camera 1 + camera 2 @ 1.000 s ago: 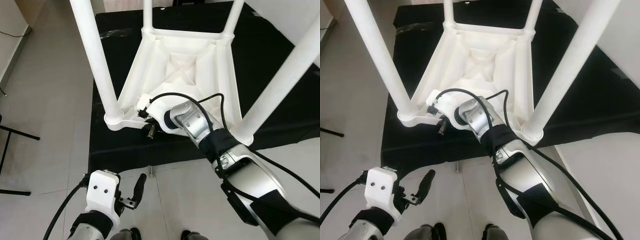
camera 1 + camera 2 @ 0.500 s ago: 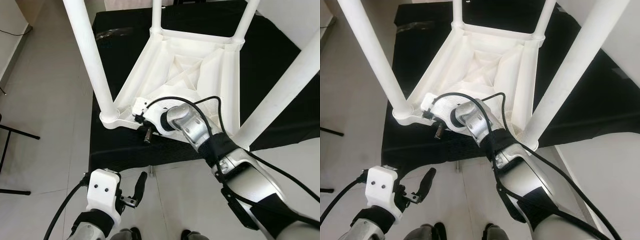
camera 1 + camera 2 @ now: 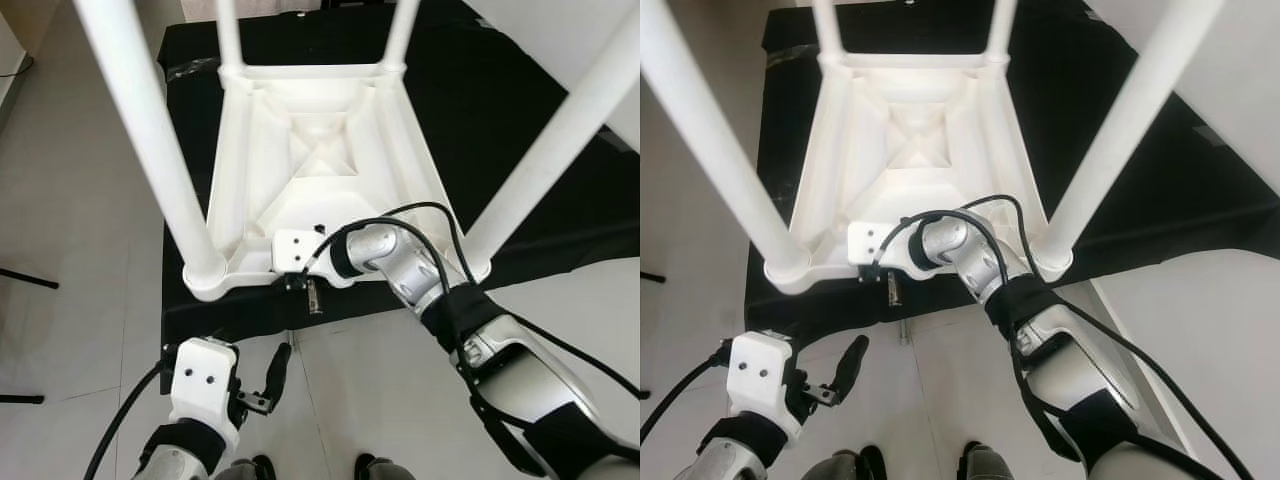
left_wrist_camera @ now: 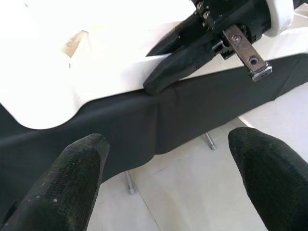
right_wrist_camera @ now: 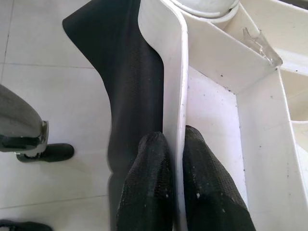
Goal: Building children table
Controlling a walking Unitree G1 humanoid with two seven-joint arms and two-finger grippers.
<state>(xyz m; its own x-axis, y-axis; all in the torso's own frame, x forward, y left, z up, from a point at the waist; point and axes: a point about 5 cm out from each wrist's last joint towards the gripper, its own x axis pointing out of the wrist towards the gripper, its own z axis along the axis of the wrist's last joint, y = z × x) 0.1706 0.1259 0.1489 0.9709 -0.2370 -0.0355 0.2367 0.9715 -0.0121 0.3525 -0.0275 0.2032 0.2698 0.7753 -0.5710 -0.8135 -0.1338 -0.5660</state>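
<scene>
Change: swung round since a second ago, near rim now squared to the robot where it stood skewed; some of that shift perhaps camera motion.
Meaning for task: all four legs already seated, so likely a repositioning step, possibly ahead of turning the piece upright.
Children table (image 3: 320,170): upside down on the black cloth, legs pointing up, ribbed underside open to view.
Desk (image 3: 520,130): low, draped in black cloth, carrying the whole piece; near edge just in front of the robot.
Near legs (image 3: 150,150): rising either side of the head camera, flanking the right arm and hemming in any wide sweep.
Right pincer (image 5: 175,159): clenched on the near rim of the children table, one finger outside the wall and one inside.
Left pincer (image 3: 272,378): released, fingers spread, at about desk-top height just short of the desk edge, touching nothing.
Cable: looping off the right wrist across the underside, a snag risk near the corner leg.
Robot's feet (image 5: 45,151): close under the desk edge.
</scene>
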